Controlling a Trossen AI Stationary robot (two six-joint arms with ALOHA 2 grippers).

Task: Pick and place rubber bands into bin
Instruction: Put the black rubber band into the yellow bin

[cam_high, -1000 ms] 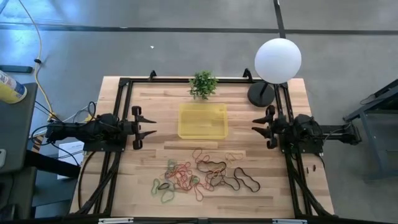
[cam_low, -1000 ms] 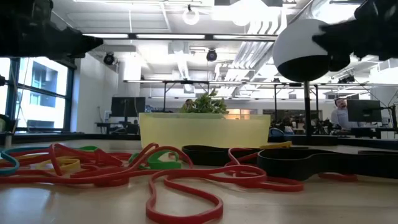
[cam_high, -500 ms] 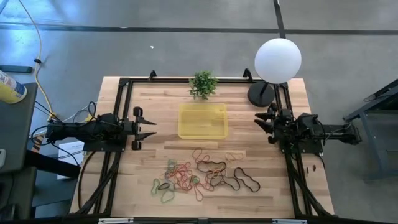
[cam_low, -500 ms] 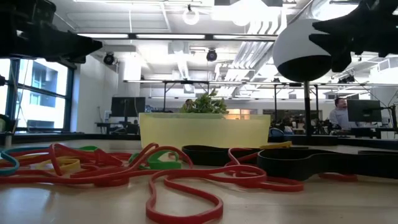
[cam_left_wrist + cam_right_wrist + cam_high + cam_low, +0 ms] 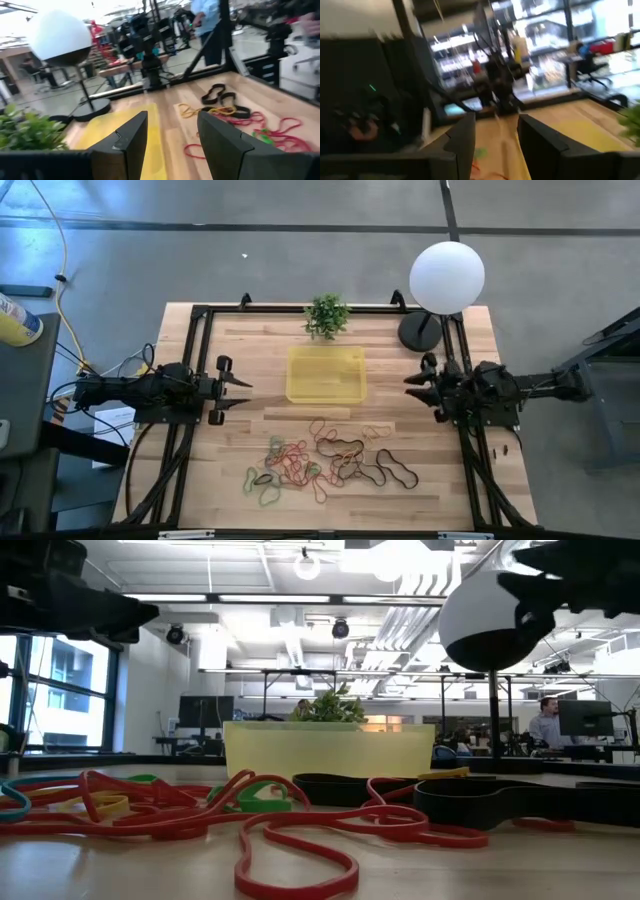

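The rubber bands lie in a loose tangle of red, green, orange and black loops flat on the wooden table near its front edge; they also show close up in the low view. The bin, a shallow yellow tray, stands on the table behind them. My left gripper hovers open at the table's left side, pointing level toward the bin. My right gripper hovers open at the right side, facing the bin. Nothing is between either pair of fingers.
A small green potted plant stands behind the bin at the far edge. A white globe lamp on a black base stands at the far right corner, close to my right arm. A black frame runs along the table's sides.
My right gripper has risen a little and tipped its fingers slightly upward, still open over the table's right side. My left gripper has rolled a little about its own axis without leaving its place. The rubber bands and the bin have not moved.
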